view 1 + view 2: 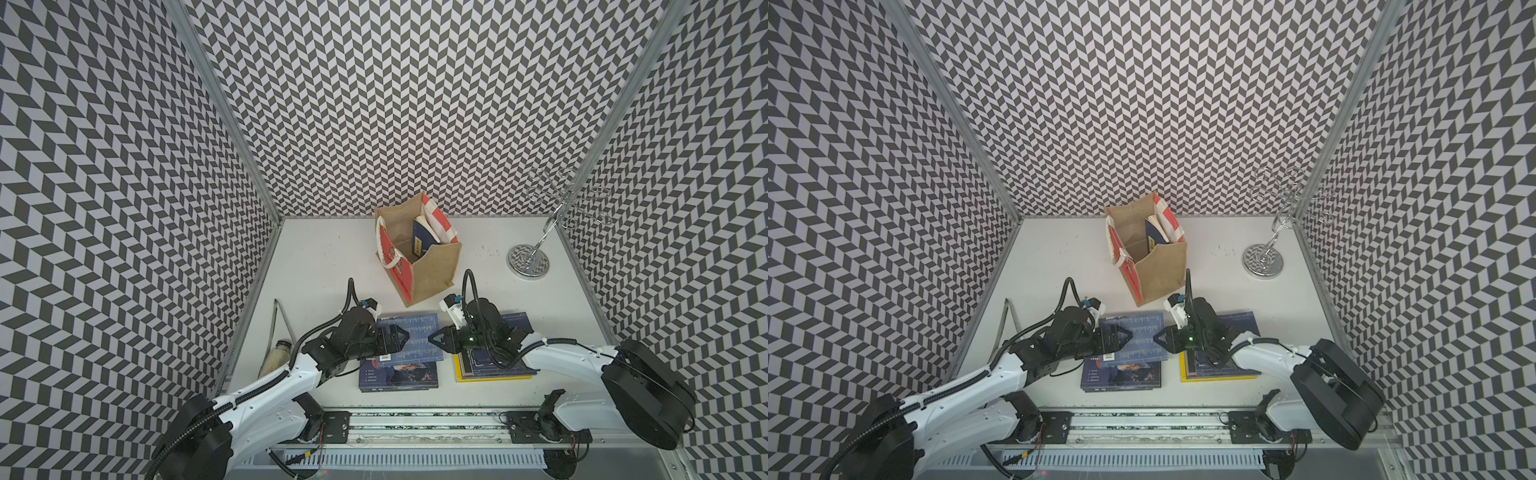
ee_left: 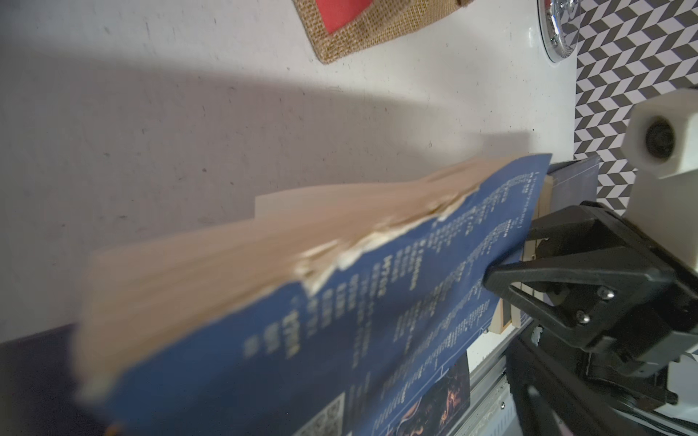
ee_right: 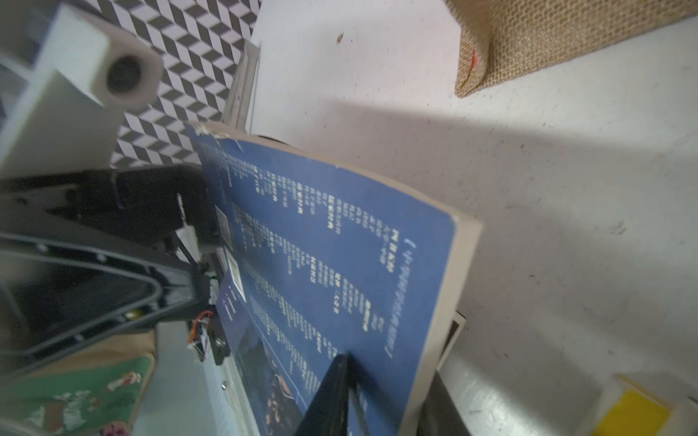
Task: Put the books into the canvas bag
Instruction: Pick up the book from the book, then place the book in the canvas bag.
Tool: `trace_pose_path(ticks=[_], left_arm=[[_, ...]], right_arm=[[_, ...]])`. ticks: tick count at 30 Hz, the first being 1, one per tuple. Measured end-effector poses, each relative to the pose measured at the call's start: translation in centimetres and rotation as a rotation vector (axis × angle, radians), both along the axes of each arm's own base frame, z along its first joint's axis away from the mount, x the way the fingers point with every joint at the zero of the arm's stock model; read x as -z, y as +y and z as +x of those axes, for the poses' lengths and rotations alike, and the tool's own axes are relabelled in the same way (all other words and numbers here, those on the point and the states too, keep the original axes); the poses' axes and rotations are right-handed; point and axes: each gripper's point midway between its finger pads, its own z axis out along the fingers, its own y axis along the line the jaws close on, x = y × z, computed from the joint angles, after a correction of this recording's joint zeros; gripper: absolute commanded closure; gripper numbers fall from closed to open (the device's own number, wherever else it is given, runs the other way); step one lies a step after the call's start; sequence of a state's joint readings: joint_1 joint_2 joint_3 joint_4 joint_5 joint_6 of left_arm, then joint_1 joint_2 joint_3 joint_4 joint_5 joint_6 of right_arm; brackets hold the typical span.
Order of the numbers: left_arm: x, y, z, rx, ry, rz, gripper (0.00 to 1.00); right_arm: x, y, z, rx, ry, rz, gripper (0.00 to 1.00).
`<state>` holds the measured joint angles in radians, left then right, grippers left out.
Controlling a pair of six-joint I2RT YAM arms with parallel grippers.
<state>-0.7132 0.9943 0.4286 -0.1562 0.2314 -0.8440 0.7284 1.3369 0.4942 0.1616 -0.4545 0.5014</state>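
A navy book (image 1: 417, 332) (image 1: 1144, 332) hangs level just above the table, between my two grippers. My right gripper (image 1: 432, 336) (image 3: 389, 373) is shut on its right edge, one finger on the blue cover and one beneath. At the book's left edge my left gripper (image 1: 405, 334) (image 1: 1129, 336) stands open. That cover (image 2: 377, 321) fills the left wrist view. Under it lies a dark book (image 1: 399, 374). A second stack (image 1: 490, 365), with a yellow book at the bottom, sits under my right wrist. Behind stands the canvas bag (image 1: 436, 270) (image 1: 1163, 270), upright and open, with a navy book (image 1: 424, 241) inside.
A chrome stand (image 1: 528, 259) with a round base is on the table at the back right. A bottle (image 1: 274, 357) and a thin metal rod (image 1: 276, 328) lie near the table's left edge. Patterned walls close in three sides.
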Motion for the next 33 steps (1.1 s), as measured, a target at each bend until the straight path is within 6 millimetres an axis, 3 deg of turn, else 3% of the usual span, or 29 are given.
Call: trace_pose_path(ticks=[5,11,16,24,29,33], left_arm=[[-0.2,-0.1,0.1,0.005,-0.009,0.001,0.0],[-0.6,0.8,0.2,-0.019,-0.016,0.04,0.0],[-3.8,1.7,1.4,-0.06,-0.073,0.072,0.0],[-12.9,3.9,5.6,-0.176,-0.272,0.073,0.01],[-16.3,6.7,7.9,-0.261,-0.356,0.081,0.01],[-18.6,7.8,9.4,-0.284,-0.401,0.086,0.0]], right_arm=[[-1.1,-0.1,0.1,-0.008,-0.019,0.026,0.96],[-3.3,0.0,0.5,-0.031,-0.063,0.029,1.0],[-7.1,0.1,1.6,-0.048,-0.152,0.019,1.0],[-15.9,0.2,3.3,-0.091,-0.374,0.014,1.0],[-22.0,-0.1,4.0,-0.104,-0.507,0.02,1.0],[-27.6,-1.4,6.1,-0.045,-0.629,0.011,1.0]])
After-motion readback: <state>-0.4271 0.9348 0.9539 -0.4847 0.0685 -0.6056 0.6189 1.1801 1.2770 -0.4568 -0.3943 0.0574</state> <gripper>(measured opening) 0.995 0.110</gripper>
